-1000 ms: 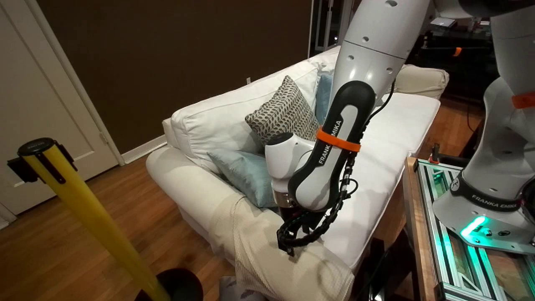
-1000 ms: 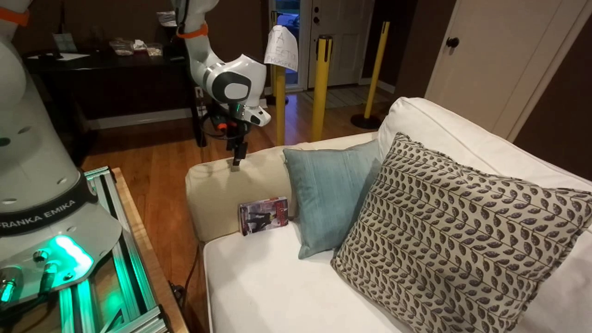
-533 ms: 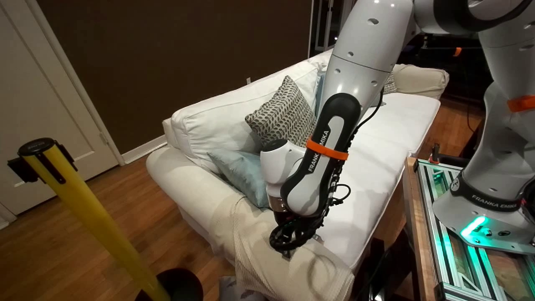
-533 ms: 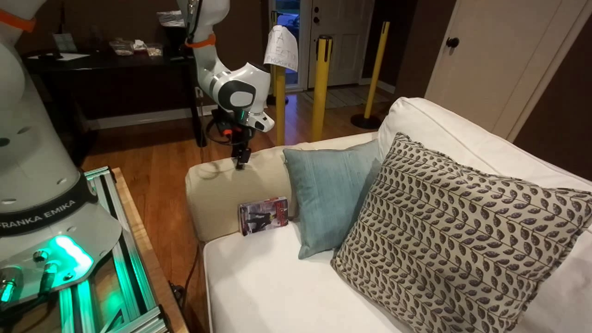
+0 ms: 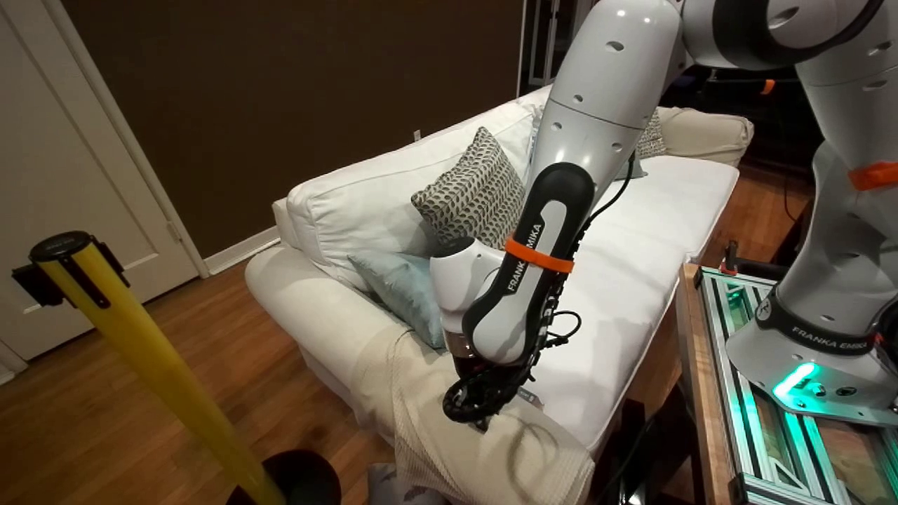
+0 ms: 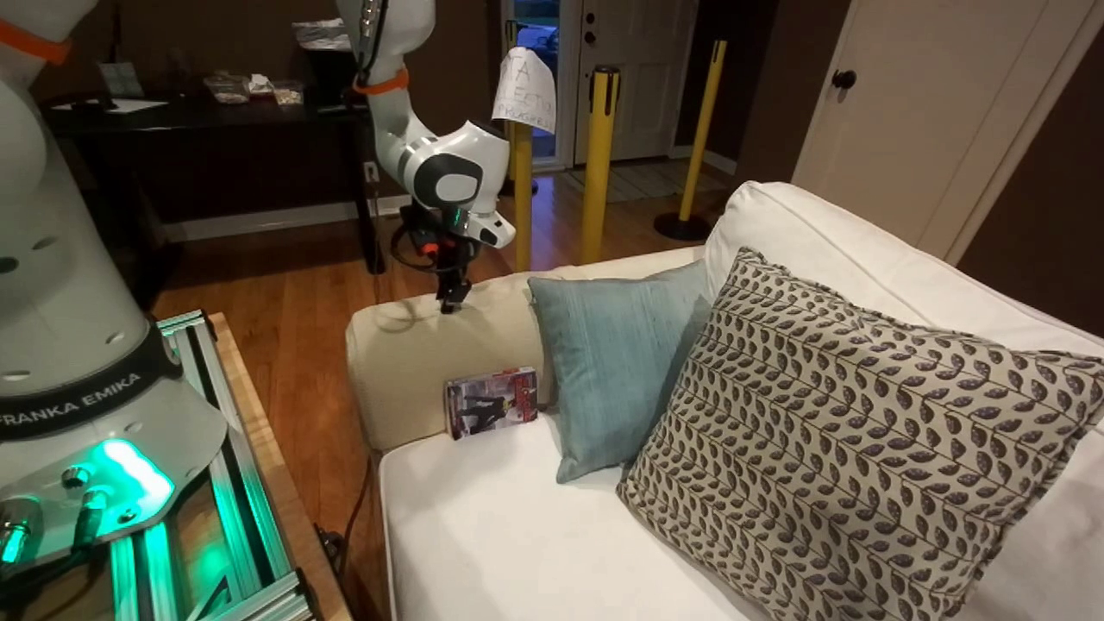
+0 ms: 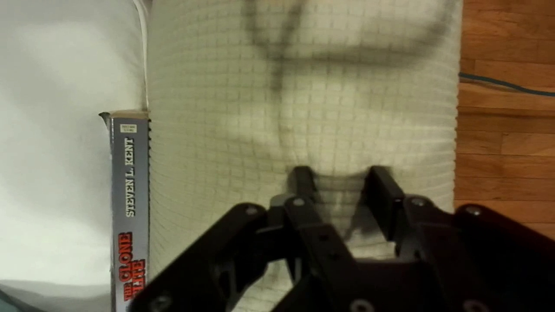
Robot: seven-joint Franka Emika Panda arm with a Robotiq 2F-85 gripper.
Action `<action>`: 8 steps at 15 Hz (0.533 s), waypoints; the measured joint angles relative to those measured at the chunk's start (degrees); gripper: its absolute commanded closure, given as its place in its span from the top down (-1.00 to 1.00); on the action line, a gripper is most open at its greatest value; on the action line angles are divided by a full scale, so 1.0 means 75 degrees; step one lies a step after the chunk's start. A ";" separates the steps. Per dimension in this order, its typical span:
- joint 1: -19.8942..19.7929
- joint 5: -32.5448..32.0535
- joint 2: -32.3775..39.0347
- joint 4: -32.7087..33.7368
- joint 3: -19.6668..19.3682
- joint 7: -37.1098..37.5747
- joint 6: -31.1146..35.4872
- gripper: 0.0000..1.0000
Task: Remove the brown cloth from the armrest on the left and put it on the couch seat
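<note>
White arm [image 5: 589,119], black end effector [image 7: 341,180]
Glossy rounded shells [image 5: 610,77]; orange bands [image 5: 539,256]; a looped black cable [image 5: 554,298]; green-lit base [image 5: 817,375] with a black collar [image 5: 831,340] lettered FRANKA EMIKA; silvery screws [image 7: 418,201] dotting the dark linkages [image 7: 327,251].

A black two-fingered claw [image 7: 341,177] obstructs the top of the rounded cream padded armrest [image 5: 302,301]; a grey-spined book [image 7: 130,186] and square teal fabric cushion [image 6: 617,371] crowd its inner side. I could reach across the white upholstered couch seat [image 6: 517,535].
</note>
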 measured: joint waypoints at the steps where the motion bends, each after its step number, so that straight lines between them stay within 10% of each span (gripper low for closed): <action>1: 0.0001 -0.0004 -0.0001 0.0038 0.0000 0.0000 -0.0056 -0.98; 8: -0.0012 -0.0043 -0.0006 0.0195 0.0031 -0.0225 -0.0363 -0.98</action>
